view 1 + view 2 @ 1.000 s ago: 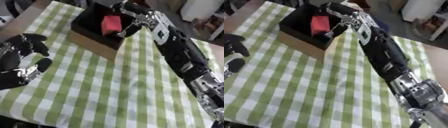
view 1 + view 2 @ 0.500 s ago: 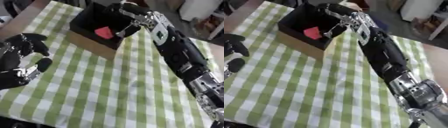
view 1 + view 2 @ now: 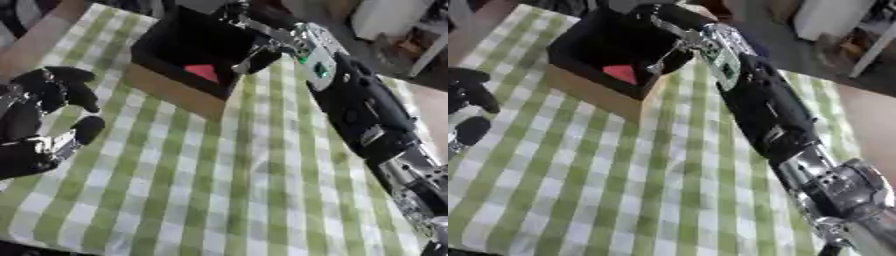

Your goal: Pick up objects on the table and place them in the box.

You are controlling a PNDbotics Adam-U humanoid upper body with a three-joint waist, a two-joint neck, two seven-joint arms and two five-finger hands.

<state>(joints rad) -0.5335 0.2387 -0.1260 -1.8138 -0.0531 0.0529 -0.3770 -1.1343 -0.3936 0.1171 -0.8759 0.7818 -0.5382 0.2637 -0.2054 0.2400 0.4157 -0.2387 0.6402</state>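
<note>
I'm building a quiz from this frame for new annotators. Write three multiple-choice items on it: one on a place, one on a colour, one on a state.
1. Where does the red object lie?
A. on the cloth beside the box
B. inside the box
C. in the left hand

2. What colours is the tablecloth?
A. green and white check
B. plain blue
C. red and white stripes

3. What does the right hand hold?
A. the red object
B. a corner of the cloth
C. nothing

Key: 1 B, the red object rests on the dark floor of the box. 2 A, the tablecloth shows green and white checks. 3 C, the right hand hangs over the box's rim with nothing in it; the left hand idles at the left edge.
</note>
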